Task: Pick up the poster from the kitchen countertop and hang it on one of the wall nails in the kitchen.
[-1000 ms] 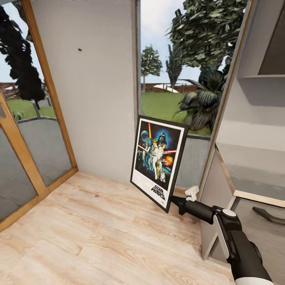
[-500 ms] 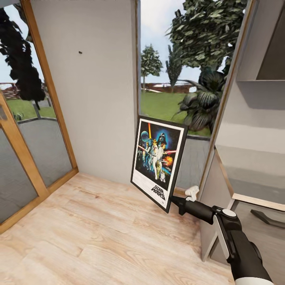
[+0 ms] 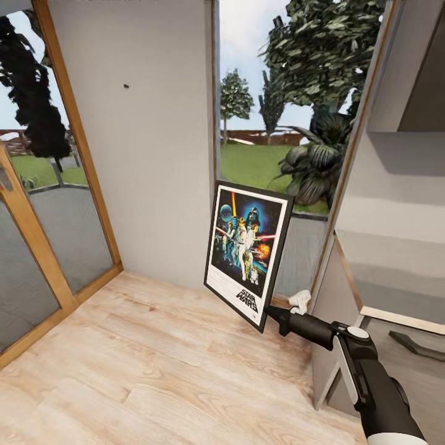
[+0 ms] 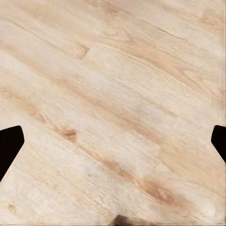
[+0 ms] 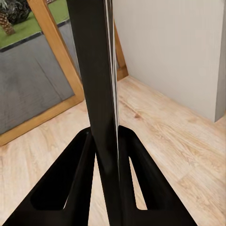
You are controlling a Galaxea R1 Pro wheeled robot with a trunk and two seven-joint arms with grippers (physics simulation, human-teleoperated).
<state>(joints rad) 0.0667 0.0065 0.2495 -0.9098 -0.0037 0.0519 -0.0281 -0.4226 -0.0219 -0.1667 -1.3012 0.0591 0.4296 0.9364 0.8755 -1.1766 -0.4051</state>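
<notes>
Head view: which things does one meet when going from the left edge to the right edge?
Wood-framed glass door → wall nail on the pale wall → poster → right gripper → grey cabinet.

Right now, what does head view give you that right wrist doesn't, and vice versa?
Head view alone: the poster's printed face, the nail high on the pale wall above and left of the poster, trees through the window.

Right wrist alone: the frame seen edge-on, clamped between both black fingers of the right gripper.

Shared: the poster held by the right gripper, the wood floor, the grey wall, the wood-framed glass door.
</notes>
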